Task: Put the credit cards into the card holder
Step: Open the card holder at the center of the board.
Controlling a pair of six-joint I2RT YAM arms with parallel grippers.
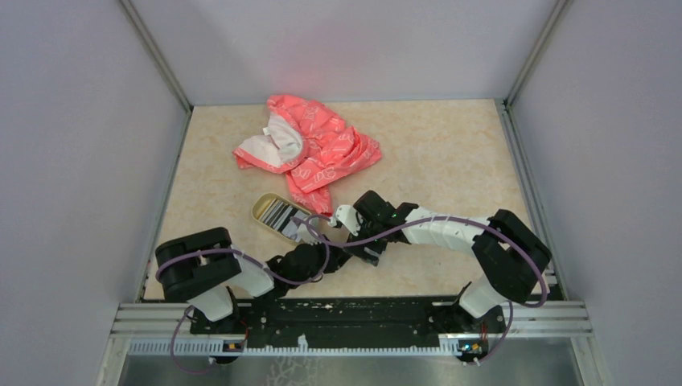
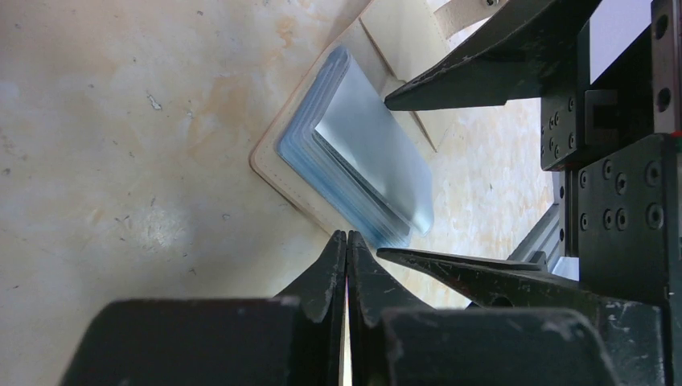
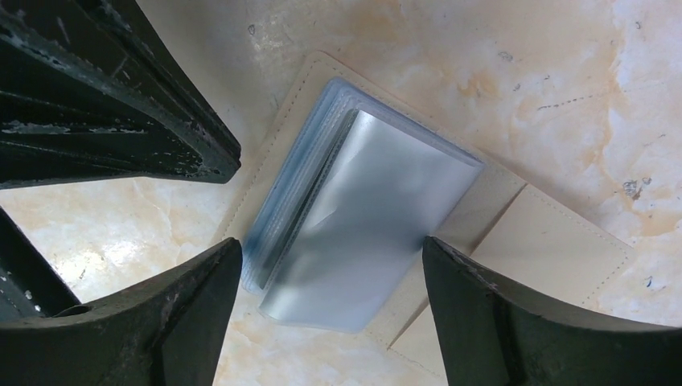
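Overhead and wrist views, both arms reaching to the middle of the counter [image 1: 450, 153]. We see the card holder [image 3: 555, 241] lying open and flat on the pale marbled surface. Its beige cover is spread out, and a stack of blue-grey transparent sleeves [image 3: 378, 201] faces up on it.

The right gripper [image 3: 331, 248] has its jaws apart. They straddle the sleeve stack, one finger on each side, and grip nothing. We cannot tell whether either tip touches the sleeves.

The left gripper [image 2: 347, 241] has its jaws pressed together. Its joined tips sit just beside the lower edge of the sleeve stack, near the holder's border. We cannot tell whether they touch it. In the left wrist view, the two fingers [image 2: 482, 72] of the right arm bracket the same stack from the opposite side.

In the overhead view, the two arms meet over the holder and hide it almost entirely. There we find the credit cards [image 1: 281, 215], dark with pale stripes, lying in an oval gold-rimmed dish [image 1: 259, 211] just left of the meeting grippers and apart from the holder. A crumpled pink-red patterned cloth [image 1: 314, 149] lies farther back on the counter, beyond the dish.
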